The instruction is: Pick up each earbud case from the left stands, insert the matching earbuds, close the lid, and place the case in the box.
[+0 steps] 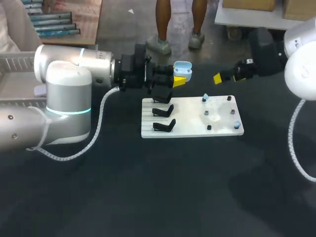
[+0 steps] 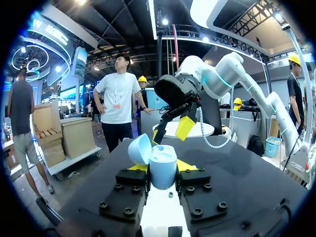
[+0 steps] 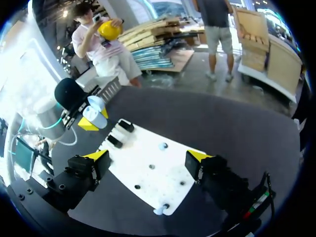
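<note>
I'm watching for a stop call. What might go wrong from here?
The left gripper holds the earbud case aloft, lid open; a loose grip might drop it. The right gripper, open and empty, hangs near it and could knock it. The blue earbuds on the board are small and may slip.

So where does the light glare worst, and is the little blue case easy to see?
Head view: the right arm glares almost white, while the dark table shows hardly any shadow. Right wrist view: glare washes out the left arm. Left wrist view: evenly lit, so the open earbud case in the left gripper shows plainly.
</note>
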